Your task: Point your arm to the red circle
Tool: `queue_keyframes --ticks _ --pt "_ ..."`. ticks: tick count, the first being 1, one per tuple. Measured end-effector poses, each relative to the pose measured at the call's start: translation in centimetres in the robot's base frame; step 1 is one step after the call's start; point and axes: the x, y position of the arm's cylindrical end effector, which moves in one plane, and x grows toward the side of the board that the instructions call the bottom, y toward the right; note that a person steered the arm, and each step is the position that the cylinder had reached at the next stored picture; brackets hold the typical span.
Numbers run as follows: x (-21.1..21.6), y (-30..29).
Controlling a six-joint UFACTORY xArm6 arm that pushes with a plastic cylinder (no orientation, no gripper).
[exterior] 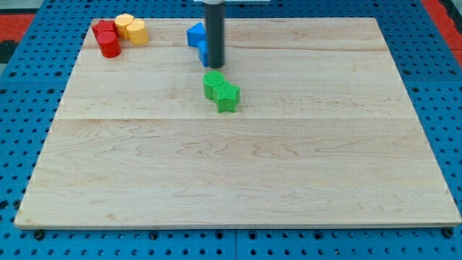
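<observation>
Boards first: nearest you, the wooden board carries nothing across its lower stretch. Moving up the view, you meet a pair of green blocks, touching each other, one round, the other a star. Just above them your rod comes down, and my tip rests right beside a blue block, partly in front of it, so you cannot tell whether the two touch. No fingers exist on this rig; the rod carries nothing and can only nudge.

Farthest back, at the view's top left, you find the red pieces. The red circle looks like the round one at the lower edge of that cluster, with another red block above it and two yellow blocks to its right, all packed close.

You appear to be at the approach stage: the tip is well apart from the target. Next, you would likely sweep towards the view's left, below the cluster, stopping short of the circle and clear of the blue block.
</observation>
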Motion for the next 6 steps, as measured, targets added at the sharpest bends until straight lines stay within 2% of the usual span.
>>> queue_keyframes --ticks 1,2,3,4,5,6 --pt "-2.7 -1.8" --pt "-1.2 -4.9" --pt "-2.4 -11.6" --pt "3.2 -15.7" --pt "5.6 -25.2" --pt "1.9 -25.3"
